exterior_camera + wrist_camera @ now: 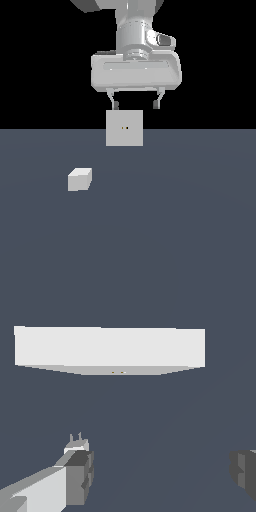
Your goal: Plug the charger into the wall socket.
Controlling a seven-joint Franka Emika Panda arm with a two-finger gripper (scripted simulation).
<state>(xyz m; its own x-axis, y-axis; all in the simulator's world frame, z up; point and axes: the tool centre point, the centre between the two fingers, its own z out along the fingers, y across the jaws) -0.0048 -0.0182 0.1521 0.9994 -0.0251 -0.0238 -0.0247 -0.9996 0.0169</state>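
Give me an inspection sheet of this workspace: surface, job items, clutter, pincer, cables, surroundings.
Surface: flat dark blue-grey floor, bare apart from the two job items.
Charger: small white block lying on the floor toward the exterior view's left, apart from the socket, untouched.
Wall socket: upright white square plate with two tiny holes at its centre, nothing plugged in.
Clutter: nothing seen.
Pincer: above the socket, fingers spread, holding nothing.
Cables: nothing seen.
Surroundings: black background behind the floor; nothing else seen.
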